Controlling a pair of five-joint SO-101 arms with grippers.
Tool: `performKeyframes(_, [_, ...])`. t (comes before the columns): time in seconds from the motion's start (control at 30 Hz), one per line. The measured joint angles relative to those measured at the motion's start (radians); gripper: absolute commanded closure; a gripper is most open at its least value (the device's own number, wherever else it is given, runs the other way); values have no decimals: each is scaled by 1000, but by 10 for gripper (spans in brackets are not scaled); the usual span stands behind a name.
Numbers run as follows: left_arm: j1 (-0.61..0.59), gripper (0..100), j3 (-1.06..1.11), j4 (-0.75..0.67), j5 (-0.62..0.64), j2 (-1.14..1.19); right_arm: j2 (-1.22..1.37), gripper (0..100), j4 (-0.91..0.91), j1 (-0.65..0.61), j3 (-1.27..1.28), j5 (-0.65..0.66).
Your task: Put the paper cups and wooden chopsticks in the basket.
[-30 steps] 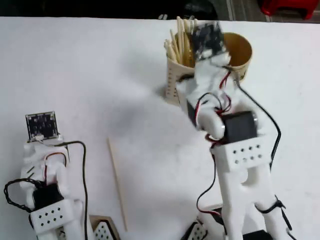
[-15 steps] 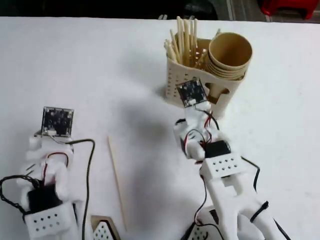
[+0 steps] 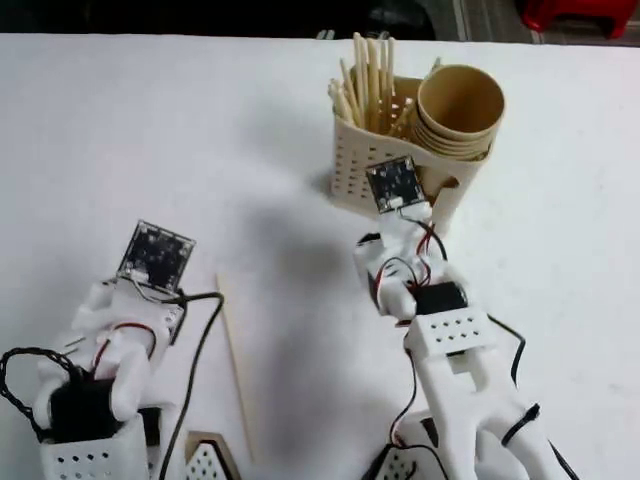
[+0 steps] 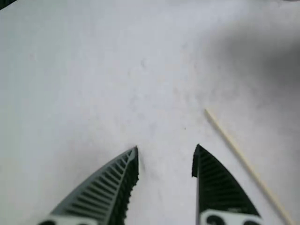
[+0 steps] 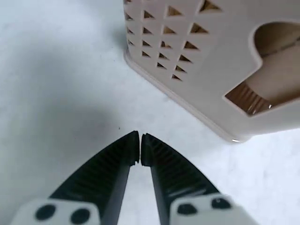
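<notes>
Stacked tan paper cups [image 3: 460, 105] and upright chopsticks [image 3: 366, 80] sit in the perforated basket [image 3: 355, 170]; one loose chopstick [image 3: 232, 360] lies flat well apart.

Basket [image 3: 350, 165]: cream plastic w/ punched holes, matt. Cups [image 3: 460, 105]: tan paper, smooth; chopsticks [image 3: 368, 80]: pale bare wood. Table [image 3: 150, 130]: white, matt, faintly grainy; left gripper [image 4: 165, 161] & right gripper [image 5: 140, 140]: black ribbed plastic.

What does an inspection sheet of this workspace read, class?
Surface: white table.
Job's things: basket holds stacked paper cups and chopsticks; one loose chopstick lies on the table.
Clutter: nothing seen.
Grippers: left gripper open near the loose chopstick; right gripper shut, facing the basket.
Cables: black cable on left arm; red and black wires on right arm.
Surroundings: red object beyond the table's far edge.
</notes>
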Motion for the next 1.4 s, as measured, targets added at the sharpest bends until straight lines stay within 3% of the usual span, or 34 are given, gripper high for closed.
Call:
performKeyframes(0.1, [31, 783, -9, 0, 3, 71, 0, 981, 0, 2, 0, 0])
performKeyframes(0.4, [163, 782, -138, -25, 95, 637, 0, 981, 0, 2, 0, 0])
performKeyframes(0.73, [269, 788, -206, -330, 287, 1138, 0, 981, -21, 2, 15, 0])
performKeyframes(0.83, [269, 842, -261, -361, 319, 1290, 0, 981, -49, 2, 31, 0])
performKeyframes(1.03, [278, 976, -508, -250, 371, 1574, 0, 981, -60, 2, 32, 0])
performKeyframes(1.4, [284, 977, -994, 3, 391, 1973, 0, 981, -63, 2, 41, 0])
